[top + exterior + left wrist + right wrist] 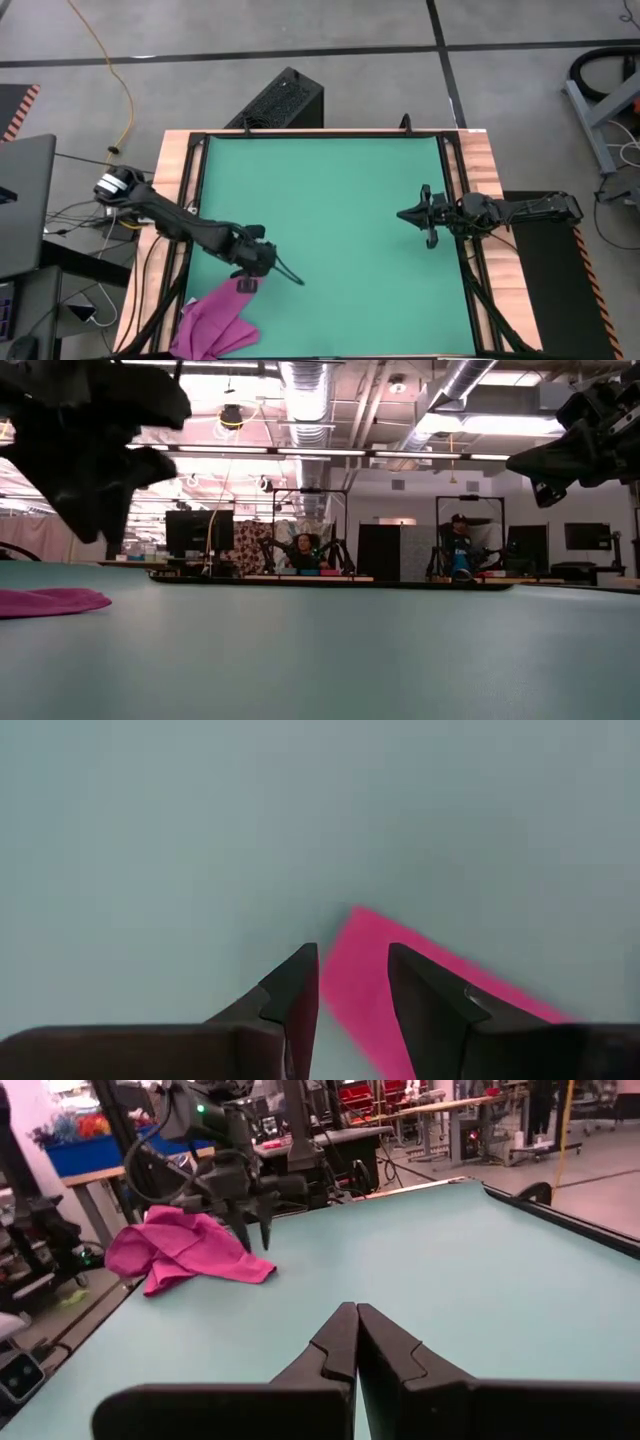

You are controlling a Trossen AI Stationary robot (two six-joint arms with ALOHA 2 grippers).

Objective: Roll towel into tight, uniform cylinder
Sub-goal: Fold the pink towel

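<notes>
Towel (215,325) lies crumpled at mat (330,230) corner, no roll begun. Left gripper (290,273) parted, empty, seemingly just above towel. Right gripper (408,214) closed, idle.

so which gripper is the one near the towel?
The left gripper, fingers apart, just above the mat beside the crumpled magenta towel at the mat's corner. The right gripper is shut, far across the mat.

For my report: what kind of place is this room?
Probably a robotics lab: exposed ceiling ducts, other robot workstations with a seated person, and a green mat between two arms.
</notes>
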